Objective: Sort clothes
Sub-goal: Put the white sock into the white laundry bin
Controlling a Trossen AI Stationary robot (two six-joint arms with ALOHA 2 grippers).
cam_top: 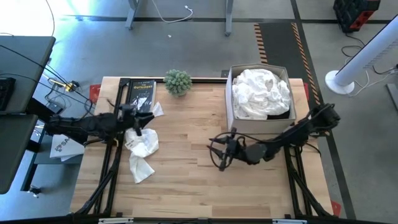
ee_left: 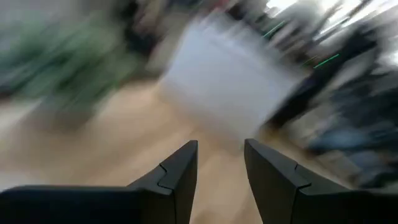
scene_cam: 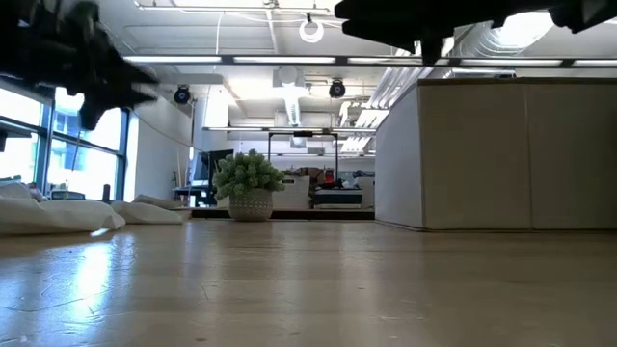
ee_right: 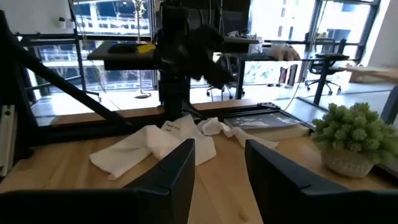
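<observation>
White clothes (cam_top: 142,151) lie near the table's left edge; both grippers, left (cam_top: 138,120) and right (cam_top: 222,149), hover empty, fingers apart.

The black book (cam_top: 142,94) at the bench's far left edge carries yellow cover lettering; the largest line appears to read "OUTSIDERS". A smaller line above it reads "THE". No other text is readable in any view.

Left gripper (cam_top: 138,126) raised at table's left side, fingers (ee_left: 180,180) parted, empty. Right gripper (cam_top: 219,149) mid-table, parted, empty.
</observation>
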